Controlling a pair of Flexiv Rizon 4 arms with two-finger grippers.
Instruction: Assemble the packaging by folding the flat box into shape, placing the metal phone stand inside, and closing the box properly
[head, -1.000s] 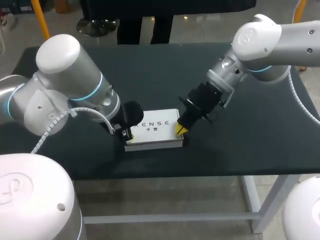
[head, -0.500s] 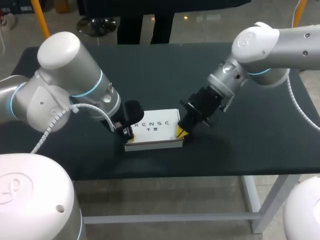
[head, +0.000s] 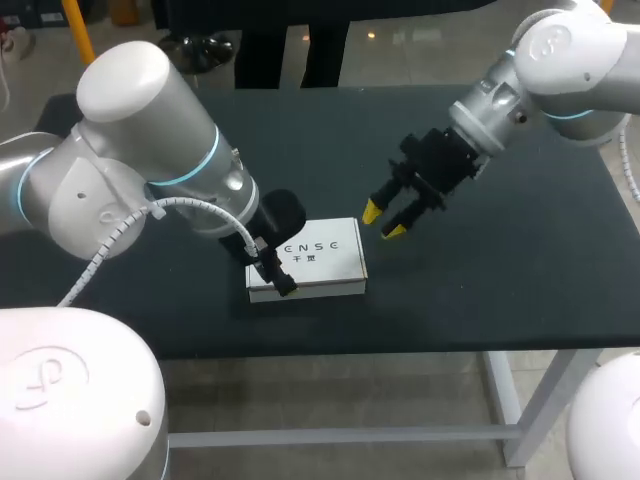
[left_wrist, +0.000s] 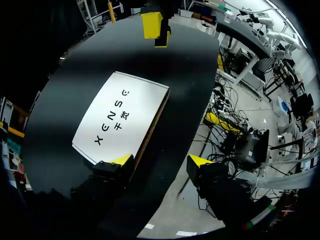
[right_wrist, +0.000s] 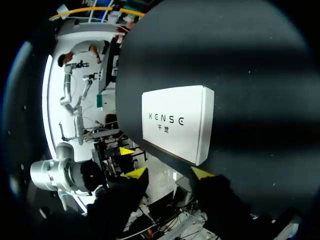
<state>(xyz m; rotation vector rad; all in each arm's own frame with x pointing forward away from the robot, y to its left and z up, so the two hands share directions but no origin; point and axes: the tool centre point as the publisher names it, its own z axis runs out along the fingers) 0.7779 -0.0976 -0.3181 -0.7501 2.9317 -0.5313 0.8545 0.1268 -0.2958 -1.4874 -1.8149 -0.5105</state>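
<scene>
- R arm backed up off box, now above table right of it; jaws wide, empty.
- My L arm angles down at box's near-left corner; jaws wide, one tip over it.
- Box shut, mid-table.

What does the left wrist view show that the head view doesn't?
Only the left wrist view: the left gripper is open, one of its fingers at the near corner of the white box, the other off to the side; the box's brown side edge also shows. Only the head view: much of the left arm and right arm, and the edges of the table. Both: the closed box flat on the table, with the right gripper open and apart from it, beyond the end away from the left gripper.
</scene>
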